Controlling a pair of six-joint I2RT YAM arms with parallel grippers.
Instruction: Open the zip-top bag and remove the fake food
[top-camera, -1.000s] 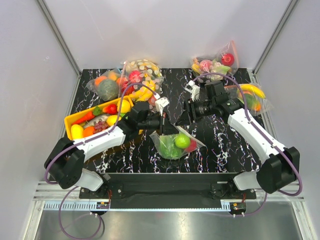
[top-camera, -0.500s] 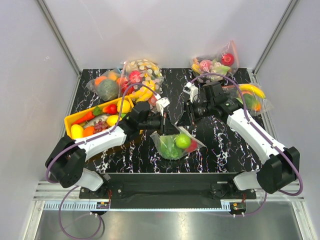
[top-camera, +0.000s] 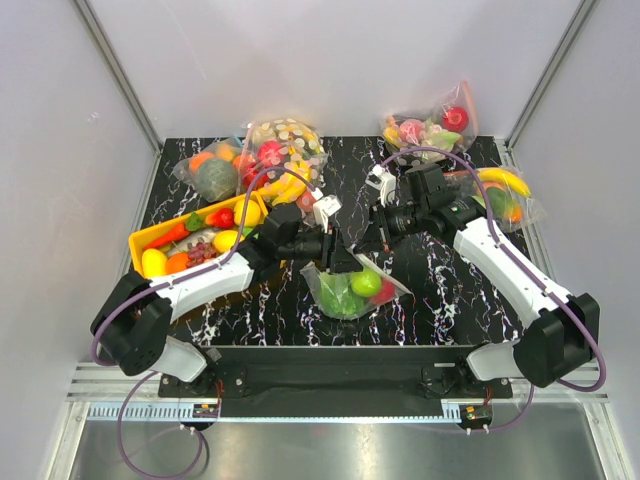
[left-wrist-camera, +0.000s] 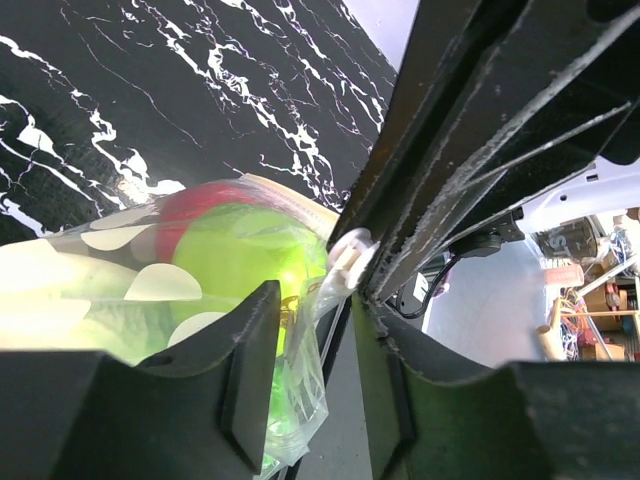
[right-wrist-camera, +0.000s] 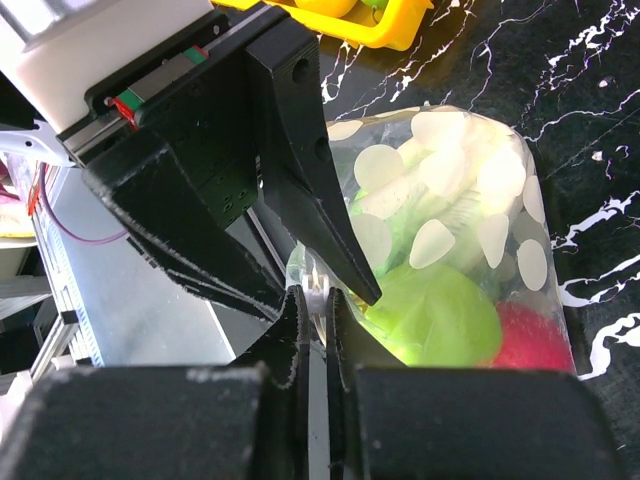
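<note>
The zip-top bag (top-camera: 352, 292), clear with white dots, lies near the table's front middle. It holds the fake food: a leafy lettuce (top-camera: 338, 294), a green apple (top-camera: 365, 282) and a red fruit (top-camera: 386, 291). My right gripper (top-camera: 372, 243) is at the bag's upper edge, and in the right wrist view it (right-wrist-camera: 318, 300) is shut on the small white zip tab (right-wrist-camera: 322, 297). My left gripper (top-camera: 342, 260) sits close beside it. Its jaws (left-wrist-camera: 315, 320) stand open, with a loose fold of bag plastic (left-wrist-camera: 300, 400) hanging between them. The apple (left-wrist-camera: 250, 255) shows just beyond.
A yellow tray (top-camera: 140, 240) of plastic produce stands at the left. At the back are a dotted bag with bananas (top-camera: 283, 150), a clear bag (top-camera: 212, 172) and another filled bag (top-camera: 430, 125). One more bag (top-camera: 505, 195) lies at the right edge.
My left gripper has gone from shut to open, letting go of the bag's edge. The right gripper has closed onto the zip tab.
</note>
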